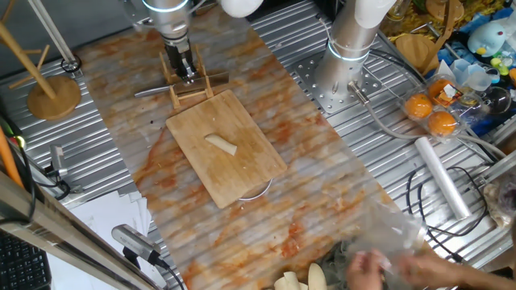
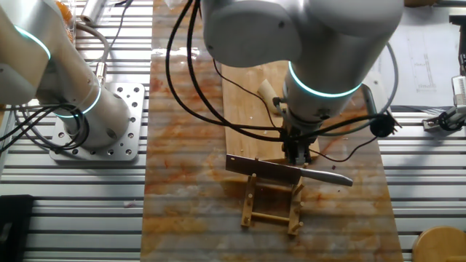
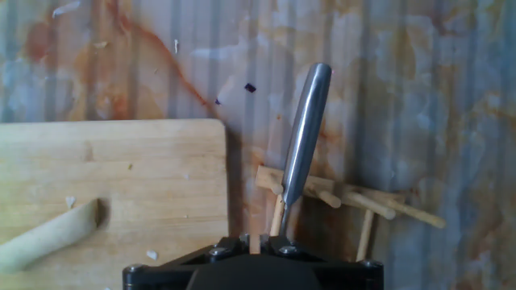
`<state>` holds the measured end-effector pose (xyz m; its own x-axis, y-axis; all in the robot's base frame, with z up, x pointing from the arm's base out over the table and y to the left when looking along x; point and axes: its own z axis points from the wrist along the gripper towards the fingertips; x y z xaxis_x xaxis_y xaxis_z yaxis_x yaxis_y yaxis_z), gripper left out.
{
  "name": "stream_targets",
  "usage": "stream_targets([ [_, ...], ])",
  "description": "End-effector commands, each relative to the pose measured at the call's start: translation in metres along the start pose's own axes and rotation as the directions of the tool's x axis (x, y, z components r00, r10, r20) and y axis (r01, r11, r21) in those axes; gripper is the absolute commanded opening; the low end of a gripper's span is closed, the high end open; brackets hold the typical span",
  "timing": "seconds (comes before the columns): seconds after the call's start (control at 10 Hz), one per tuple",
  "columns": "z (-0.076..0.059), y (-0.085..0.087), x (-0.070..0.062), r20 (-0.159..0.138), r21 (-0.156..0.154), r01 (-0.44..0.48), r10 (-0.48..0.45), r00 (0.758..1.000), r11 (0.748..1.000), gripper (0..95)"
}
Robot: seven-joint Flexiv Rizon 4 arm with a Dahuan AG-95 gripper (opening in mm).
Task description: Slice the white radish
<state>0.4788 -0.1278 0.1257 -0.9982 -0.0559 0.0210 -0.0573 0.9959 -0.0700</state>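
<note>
The white radish [image 1: 221,143] lies as one whole pale stick on the middle of the wooden cutting board [image 1: 242,173], slanted across the grain. In the hand view its rounded end [image 3: 48,235] shows at the lower left, resting flat on the board [image 3: 121,161] with a few pale crumbs near it. In the other fixed view only a small end of it [image 2: 266,90] peeps out from behind the arm.

The board sits on a streaked orange-and-white mat [image 1: 322,185] that covers the ribbed metal table [image 1: 97,169]. Just beyond the far short edge of the board stands a small wooden rack [image 2: 273,204], and a knife [image 2: 287,172] lies across its top, blade to one side and shiny metal handle [image 3: 305,129] to the other.

The gripper [image 1: 182,66] hangs straight down over that rack, the arm's wrist vertical above it and the big grey joint with a glowing cyan ring [image 2: 320,87] directly over the knife. The fingertips are above the knife, near where handle meets blade.

At the near edge of the table a blurred human hand [image 1: 379,266] is beside some cream-yellow pieces [image 1: 302,279].
</note>
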Motion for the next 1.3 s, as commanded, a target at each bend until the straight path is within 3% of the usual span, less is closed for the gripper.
stream_targets([
  [0.1,0.004,-0.001,-0.002,-0.01,0.009,0.003,-0.002,1.0,1.0,57.0],
  [0.7,0.025,-0.011,0.003,-0.016,0.019,0.013,-0.013,1.0,1.0,57.0],
  [0.8,0.032,-0.011,0.003,-0.018,0.027,0.014,-0.014,1.0,1.0,38.0],
  [1.3,0.055,-0.009,0.0,-0.021,0.052,0.015,-0.014,1.0,0.999,38.0],
])
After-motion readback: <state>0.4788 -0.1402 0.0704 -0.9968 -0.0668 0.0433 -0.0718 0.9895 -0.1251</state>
